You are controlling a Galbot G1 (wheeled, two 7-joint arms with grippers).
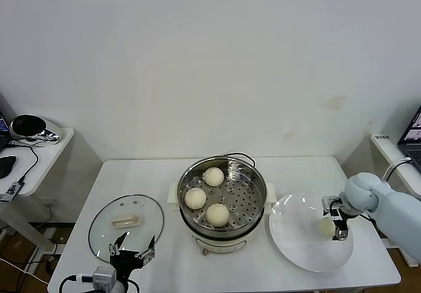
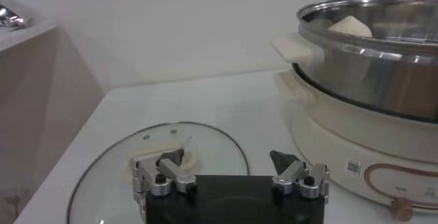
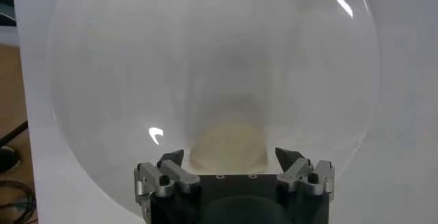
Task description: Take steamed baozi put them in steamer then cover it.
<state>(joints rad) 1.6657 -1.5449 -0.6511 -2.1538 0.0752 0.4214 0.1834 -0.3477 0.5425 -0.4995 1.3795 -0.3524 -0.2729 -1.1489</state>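
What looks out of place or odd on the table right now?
Nothing stands out. Three baozi sit in the steamer, the fourth is on the plate between the fingers of the open right end effector. The cover lies flat on the table beside the open left end effector.

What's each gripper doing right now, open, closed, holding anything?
Left gripper: open, empty, at the near edge of the cover.
Right gripper: open around the last baozi on the plate, not yet closed on it.
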